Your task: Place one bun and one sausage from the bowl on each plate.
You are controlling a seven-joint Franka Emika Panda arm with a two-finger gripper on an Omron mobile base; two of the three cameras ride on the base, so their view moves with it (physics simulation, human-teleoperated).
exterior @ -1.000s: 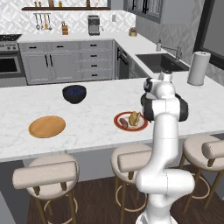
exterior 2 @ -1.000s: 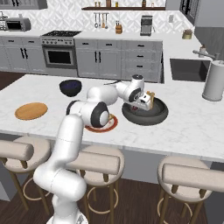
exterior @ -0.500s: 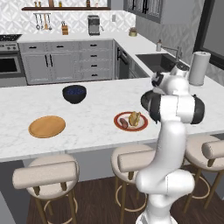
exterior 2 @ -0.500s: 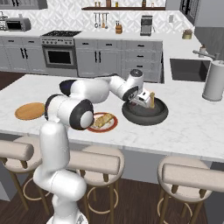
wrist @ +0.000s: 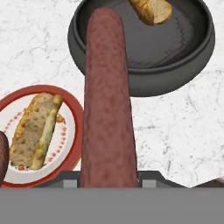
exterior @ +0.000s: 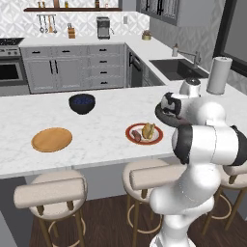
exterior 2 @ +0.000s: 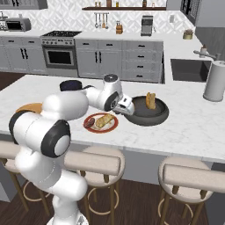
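Hand view: claw (wrist: 108, 183) pinching one sausage (wrist: 107, 100) lengthwise, above the counter between bowl (wrist: 144, 81) and red-rimmed plate (wrist: 74, 111). Orange plate (exterior: 51, 139), near the counter's far left edge, bare. Risk: long carry; end-held sausage may pivot, slip, or roll off on release.

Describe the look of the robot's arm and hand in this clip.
The arm is made of glossy white, rounded segments joined by dark grey-black bands. The hand is a boxy white block with a dark face. No cables or markings are visible.
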